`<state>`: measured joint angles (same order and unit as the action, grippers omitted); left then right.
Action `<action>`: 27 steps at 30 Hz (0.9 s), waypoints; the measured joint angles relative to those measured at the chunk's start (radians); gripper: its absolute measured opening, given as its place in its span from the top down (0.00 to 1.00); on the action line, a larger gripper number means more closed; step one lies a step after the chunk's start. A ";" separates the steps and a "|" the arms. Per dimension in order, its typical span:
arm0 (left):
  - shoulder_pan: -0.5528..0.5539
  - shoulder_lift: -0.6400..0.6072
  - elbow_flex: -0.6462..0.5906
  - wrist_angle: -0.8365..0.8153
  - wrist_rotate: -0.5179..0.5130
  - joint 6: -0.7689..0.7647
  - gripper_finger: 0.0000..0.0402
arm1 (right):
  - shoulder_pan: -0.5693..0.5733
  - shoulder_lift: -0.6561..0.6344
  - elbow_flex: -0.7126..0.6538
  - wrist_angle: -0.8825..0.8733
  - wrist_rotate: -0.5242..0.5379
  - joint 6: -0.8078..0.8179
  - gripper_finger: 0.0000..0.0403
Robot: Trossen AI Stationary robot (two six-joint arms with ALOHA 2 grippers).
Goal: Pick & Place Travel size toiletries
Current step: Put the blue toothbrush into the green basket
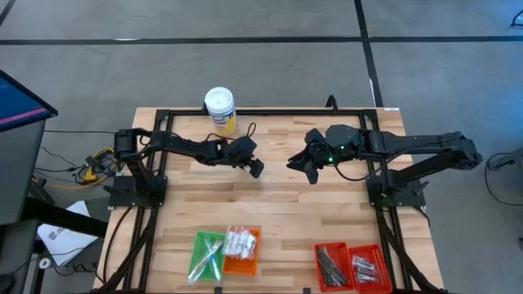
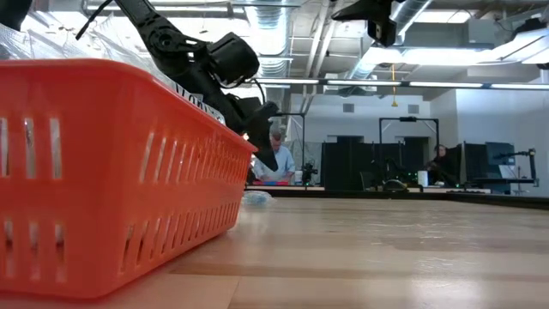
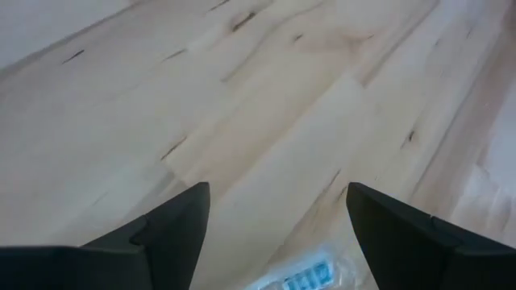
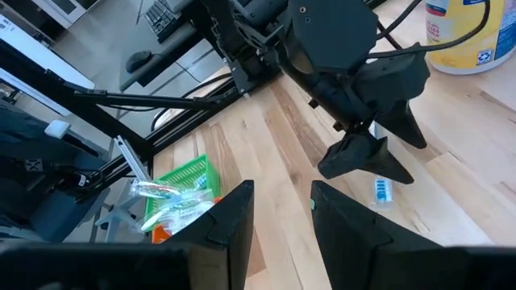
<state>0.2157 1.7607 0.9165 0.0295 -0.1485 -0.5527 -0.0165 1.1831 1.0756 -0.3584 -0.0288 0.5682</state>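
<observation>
A small clear packet with blue print (image 4: 381,191) lies flat on the wooden table, and its edge shows between my left fingers (image 3: 310,278). My left gripper (image 1: 255,169) (image 3: 278,189) hovers open just above it, fingers pointing down, touching nothing. In the low view the packet (image 2: 256,197) sits on the table under that arm. My right gripper (image 1: 296,163) (image 4: 282,189) is open, raised over the table's middle and facing the left gripper (image 4: 375,157). More toiletries lie in the trays at the near edge: clear-wrapped sticks (image 1: 204,257), white packets (image 1: 241,241), dark tubes (image 1: 331,263) and silvery pieces (image 1: 365,266).
A white-lidded tub with a yellow label (image 1: 220,109) stands near the far edge. A green tray (image 1: 196,242), an orange tray (image 1: 242,263) and two red trays (image 1: 319,282) sit along the near edge. The orange tray (image 2: 103,172) fills the low view's left. People sit in the room behind.
</observation>
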 joint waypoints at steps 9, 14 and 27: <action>-0.024 -0.002 0.000 -0.014 0.180 0.541 0.29 | 0.000 0.000 0.000 0.000 0.000 0.000 0.71; -0.033 -0.007 0.000 0.001 0.210 0.547 0.29 | 0.000 0.000 0.000 -0.002 0.000 0.000 0.71; -0.054 -0.008 0.000 0.140 0.218 0.174 0.29 | -0.049 0.000 0.000 0.000 0.003 -0.018 0.71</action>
<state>0.1620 1.7527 0.9169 0.1693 0.0693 -0.3789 -0.0652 1.1835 1.0756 -0.3584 -0.0257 0.5499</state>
